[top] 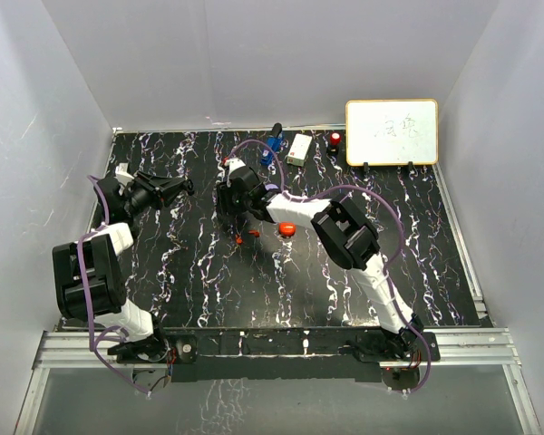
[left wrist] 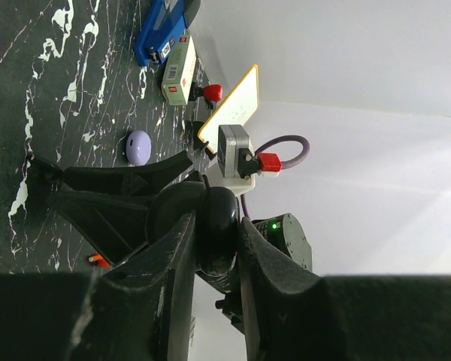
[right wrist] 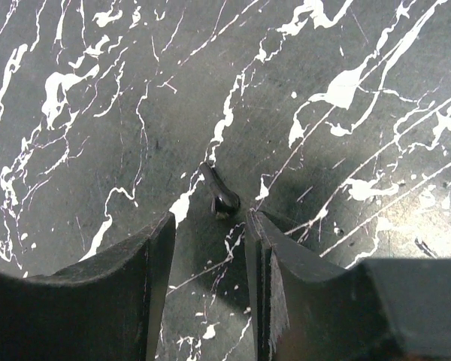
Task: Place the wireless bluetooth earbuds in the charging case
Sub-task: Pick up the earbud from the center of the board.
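I see one dark earbud (right wrist: 220, 194) lying on the worktop (right wrist: 98, 113), just ahead of the right gripper (right wrist: 210, 224). It sits at about 1 o'clock of the gap and close beside the right-hand finger (right wrist: 286, 271); I cannot tell whether they touch. The jaws stand partly apart, one to each side, and hold nothing. Bare marbled surface surrounds the earbud in the wrist view.

From above, the right gripper (top: 228, 201) points down a little left of the worktop's middle. Two small red earbuds (top: 240, 241) lie just at its 5 o'clock, and the red puck (top: 287, 227) is near at 4 o'clock.

The left gripper (top: 181, 188) is at 9 o'clock of the right one, close but apart. It is clamped narrowly on a glossy black piece (left wrist: 218, 226); I cannot tell whether that is the case. Past it a lavender puck (left wrist: 139, 147) rests on the surface.

The 12 o'clock edge is lined with a blue item (top: 272, 145), a white box (top: 299, 149) and a whiteboard (top: 392, 132). Open worktop (top: 254, 290) runs toward 6 o'clock as far as the metal rail (top: 272, 349), and toward 3 o'clock. The left wall (top: 36, 136) stands near the left arm.
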`<state>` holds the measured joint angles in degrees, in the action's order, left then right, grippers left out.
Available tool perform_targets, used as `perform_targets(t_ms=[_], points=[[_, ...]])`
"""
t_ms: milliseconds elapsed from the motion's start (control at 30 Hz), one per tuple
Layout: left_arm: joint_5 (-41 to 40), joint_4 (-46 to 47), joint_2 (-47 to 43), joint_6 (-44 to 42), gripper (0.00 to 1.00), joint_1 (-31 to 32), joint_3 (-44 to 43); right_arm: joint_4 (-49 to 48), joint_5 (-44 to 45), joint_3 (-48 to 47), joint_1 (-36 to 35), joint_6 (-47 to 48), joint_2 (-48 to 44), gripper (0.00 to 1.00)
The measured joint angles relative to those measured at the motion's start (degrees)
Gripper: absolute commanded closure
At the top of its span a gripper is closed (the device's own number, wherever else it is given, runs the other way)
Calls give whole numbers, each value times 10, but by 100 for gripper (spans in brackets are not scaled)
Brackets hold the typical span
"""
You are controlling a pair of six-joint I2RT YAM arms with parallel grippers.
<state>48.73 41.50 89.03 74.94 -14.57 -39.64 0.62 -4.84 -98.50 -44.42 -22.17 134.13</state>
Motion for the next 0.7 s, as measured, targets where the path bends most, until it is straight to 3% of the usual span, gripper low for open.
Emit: perform_targets(t_ms=[700], points=[[5,1,0,0,100,-4,3,-12,45,-23,-10,25,20,65]])
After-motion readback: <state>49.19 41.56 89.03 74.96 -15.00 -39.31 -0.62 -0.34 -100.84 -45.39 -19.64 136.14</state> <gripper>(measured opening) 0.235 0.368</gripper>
